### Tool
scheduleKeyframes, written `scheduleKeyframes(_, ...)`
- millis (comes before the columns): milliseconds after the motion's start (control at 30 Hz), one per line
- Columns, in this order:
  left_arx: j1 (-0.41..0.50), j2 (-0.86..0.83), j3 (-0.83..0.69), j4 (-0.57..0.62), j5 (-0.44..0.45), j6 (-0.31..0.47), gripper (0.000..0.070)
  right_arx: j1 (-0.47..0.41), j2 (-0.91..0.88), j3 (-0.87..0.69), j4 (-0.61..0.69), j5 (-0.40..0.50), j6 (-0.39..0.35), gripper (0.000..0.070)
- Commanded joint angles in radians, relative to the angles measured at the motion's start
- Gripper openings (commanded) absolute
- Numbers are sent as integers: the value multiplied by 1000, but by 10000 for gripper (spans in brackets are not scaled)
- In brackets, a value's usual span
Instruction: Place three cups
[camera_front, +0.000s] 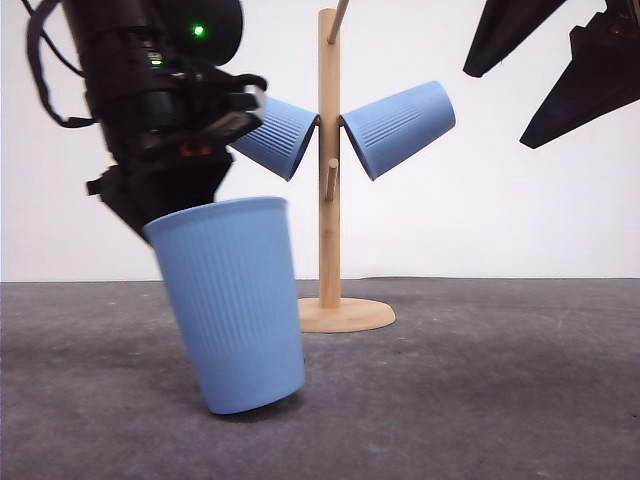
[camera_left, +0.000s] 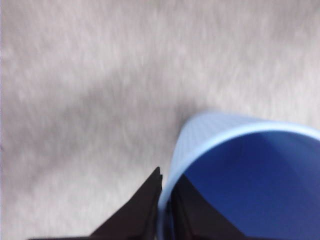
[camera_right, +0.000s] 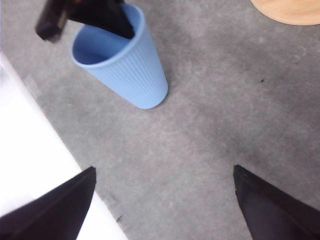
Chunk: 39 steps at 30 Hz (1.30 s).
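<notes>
A light-blue ribbed cup (camera_front: 235, 305) leans at a tilt with its base on the grey mat, seen from above in the right wrist view (camera_right: 125, 62). My left gripper (camera_front: 160, 205) is shut on its rim, one finger inside and one outside (camera_left: 166, 200). Two more cups hang mouth-inward on the wooden peg stand (camera_front: 329, 150), one on the left (camera_front: 275, 135) and one on the right (camera_front: 398, 127). High at the right, my right gripper (camera_front: 493, 110) is open and holds nothing; its fingers spread wide above the mat (camera_right: 164, 169).
The stand's round base (camera_front: 345, 315) sits just behind and right of the held cup, also in the right wrist view (camera_right: 290, 10). Grey mat (camera_front: 480, 380) covers the table. A white strip (camera_right: 30, 165) borders the mat's edge.
</notes>
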Motion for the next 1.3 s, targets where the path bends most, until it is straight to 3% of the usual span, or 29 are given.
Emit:
scheduleKeyframes(0, 5, 11, 10, -20, 42, 52, 0, 5, 7, 11, 6, 1, -21, 543)
scheduleKeyframes(267, 69, -4, 12, -61, 488, 188, 0, 4, 7, 11, 9, -17, -46, 543)
scheduleKeyframes(467, 95, -4, 16, -165, 695, 332, 0, 4, 8, 11, 8, -134, -108, 543)
scheduleKeyframes(700, 112, -4, 16, -324, 830, 528, 0, 4, 9, 11, -14, -404, -180, 544)
scheduleKeyframes(800, 112, -4, 20, -376, 937, 614, 0, 6, 15, 11, -24, -485, -197, 544)
scheduleKeyframes(1000, 100, -4, 95, -399, 1012, 623, 0, 7, 44, 11, -20, -514, -196, 544)
scheduleKeyframes(1267, 87, -4, 229, -407, 974, 579, 0, 14, 99, 11, 7, -689, -199, 544)
